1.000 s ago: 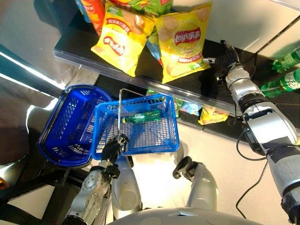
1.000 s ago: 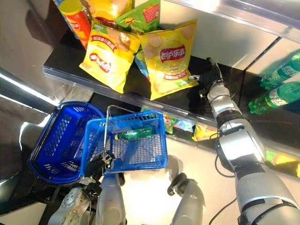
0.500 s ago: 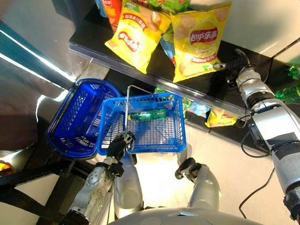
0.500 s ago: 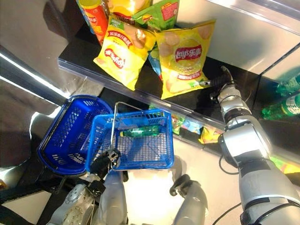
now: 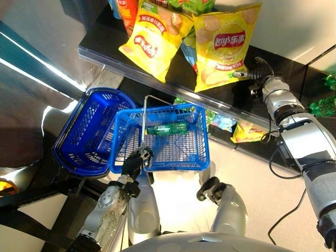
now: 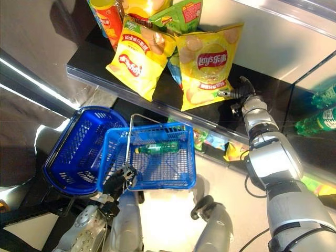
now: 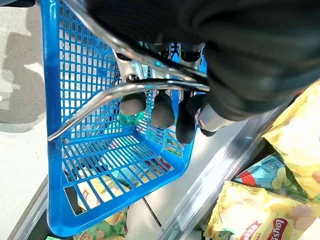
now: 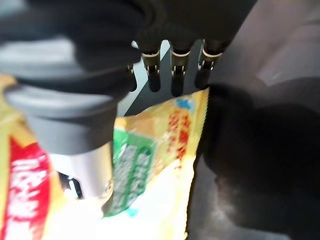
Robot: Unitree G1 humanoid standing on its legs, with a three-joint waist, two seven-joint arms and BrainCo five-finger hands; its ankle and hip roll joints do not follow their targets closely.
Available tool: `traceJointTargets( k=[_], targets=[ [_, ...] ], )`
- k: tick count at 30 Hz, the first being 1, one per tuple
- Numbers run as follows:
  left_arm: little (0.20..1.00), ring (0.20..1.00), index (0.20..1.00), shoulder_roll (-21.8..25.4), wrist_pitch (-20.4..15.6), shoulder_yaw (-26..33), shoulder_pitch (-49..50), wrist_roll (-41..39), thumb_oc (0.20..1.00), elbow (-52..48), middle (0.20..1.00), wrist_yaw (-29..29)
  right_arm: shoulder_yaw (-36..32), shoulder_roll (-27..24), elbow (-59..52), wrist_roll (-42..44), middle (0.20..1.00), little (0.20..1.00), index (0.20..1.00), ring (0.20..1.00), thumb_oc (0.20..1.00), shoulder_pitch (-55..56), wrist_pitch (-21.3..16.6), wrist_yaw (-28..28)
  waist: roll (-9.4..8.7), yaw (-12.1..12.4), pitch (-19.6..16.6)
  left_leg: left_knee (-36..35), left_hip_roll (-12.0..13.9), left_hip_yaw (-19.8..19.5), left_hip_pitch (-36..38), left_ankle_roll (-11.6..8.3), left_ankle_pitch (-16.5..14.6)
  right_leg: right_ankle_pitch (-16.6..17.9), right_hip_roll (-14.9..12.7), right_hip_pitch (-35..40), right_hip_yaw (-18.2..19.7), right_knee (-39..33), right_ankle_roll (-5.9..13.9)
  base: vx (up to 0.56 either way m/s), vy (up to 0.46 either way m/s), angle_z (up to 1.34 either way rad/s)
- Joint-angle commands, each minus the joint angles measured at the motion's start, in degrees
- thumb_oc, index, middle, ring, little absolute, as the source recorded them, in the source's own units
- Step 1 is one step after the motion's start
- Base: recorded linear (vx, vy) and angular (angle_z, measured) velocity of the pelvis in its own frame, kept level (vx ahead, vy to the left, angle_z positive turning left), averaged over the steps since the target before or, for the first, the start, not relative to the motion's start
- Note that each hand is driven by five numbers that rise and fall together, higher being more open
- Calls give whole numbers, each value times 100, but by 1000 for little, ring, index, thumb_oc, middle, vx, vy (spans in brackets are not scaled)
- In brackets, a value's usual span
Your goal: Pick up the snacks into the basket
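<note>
Right wrist view: the right hand [image 8: 170, 70] is seen reaching over the lower corner of the glossy yellow crisp bag [image 6: 206, 65], with its fingers [image 8: 178, 79] extended toward the bag's edge and the thumb lying alongside; the corner is not yet pinched. In the head views the same hand is placed at the bag's lower right corner on the black shelf [image 6: 247, 84]. The bag is leaned among other snacks: a second yellow crisp bag [image 6: 134, 55] just beside it, a green packet [image 6: 178, 14] behind, and a red tube [image 6: 104, 20] further along.

The left hand [image 5: 135, 163] is curled round the thin metal handle [image 7: 125, 92] of the blue plastic mesh basket [image 5: 199, 152], which is held below the shelf edge with a green bottle [image 5: 167, 129] lying inside. A second blue basket [image 5: 79, 136] is seen beside it.

The bag is judged to be light, air-filled and slippery, and its contents fragile. A pinch at the crimped seam or a corner is advised rather than a squeeze of the body.
</note>
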Motion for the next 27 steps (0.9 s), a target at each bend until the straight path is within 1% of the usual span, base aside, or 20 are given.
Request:
traceJointTargets(
  k=[1, 6, 13, 16, 19, 21, 22, 23, 24, 27],
  targets=[
    [200, 200, 200, 41, -560, 73, -194, -376, 200, -1490, 200, -467, 199, -236, -361, 181, 1000, 1000, 1000, 1000, 1000, -172, -277, 120, 152, 208, 51, 345, -83, 82, 50, 287, -339, 663, 61, 19, 274, -87, 549, 0, 0, 0],
    [200, 200, 200, 61, -542, 36, -212, -405, 200, -1553, 200, -512, 359, -339, -224, -63, 1000, 1000, 1000, 1000, 1000, -242, -241, 214, 212, 259, 96, 329, -103, 41, 14, 289, -306, 640, 43, -5, 262, -42, 549, 0, 0, 0],
    [200, 200, 200, 56, -490, 7, -253, -425, 200, -1607, 200, -556, 345, -422, 57, -329, 1000, 1000, 1000, 1000, 1000, -230, -158, 292, 292, 363, 125, 286, -162, -29, -49, 305, -257, 633, 8, -9, 212, -26, 557, -4, -15, 5],
    [200, 200, 200, 41, -465, -12, -258, -460, 200, -1661, 200, -562, 417, -469, 261, -685, 1000, 1000, 1000, 1000, 1000, -262, -113, 266, 352, 433, 124, 265, -194, -66, -95, 314, -225, 629, -23, -34, 173, 3, 565, -2, -9, 12],
    [200, 200, 200, 40, -459, -19, -288, -449, 200, -1671, 200, -562, 404, -450, 376, -824, 1000, 1000, 1000, 1000, 1000, -283, -64, 220, 385, 453, 133, 255, -216, -91, -107, 325, -218, 625, -38, -35, 156, 21, 567, -4, -8, 11],
    [200, 200, 200, 21, -448, -29, -341, -470, 200, -1694, 200, -514, 306, -421, 509, -948, 1000, 1000, 1000, 1000, 1000, -264, -32, 76, 420, 468, 125, 254, -237, -109, -117, 341, -219, 621, -57, -36, 153, 36, 566, -6, -1, 7],
    [200, 200, 200, 23, -448, -34, -348, -463, 200, -1705, 200, -504, 264, -424, 553, -967, 655, 655, 655, 655, 655, -266, -12, 24, 435, 473, 121, 258, -243, -110, -122, 347, -223, 618, -67, -36, 149, 44, 567, -5, 4, 9],
    [200, 200, 200, 24, -447, -34, -349, -463, 200, -1706, 200, -503, 263, -424, 554, -968, 464, 464, 464, 464, 464, -266, -13, 22, 434, 473, 121, 259, -243, -111, -124, 347, -224, 617, -67, -37, 148, 45, 567, -5, 17, 8],
    [200, 200, 200, 18, -447, -44, -380, -464, 200, -1712, 200, -485, 182, -408, 593, -995, 200, 200, 200, 200, 200, -257, -9, -93, 468, 483, 112, 259, -257, -118, -132, 357, -228, 620, -87, -46, 140, 56, 579, -2, 13, 5],
    [200, 200, 200, 22, -457, -63, -404, -458, 200, -1706, 200, -461, 161, -383, 593, -1047, 200, 200, 200, 200, 200, -255, -15, -175, 467, 478, 99, 272, -263, -114, -139, 364, -235, 619, -95, -52, 147, 60, 581, -2, 15, 6]
  ],
)
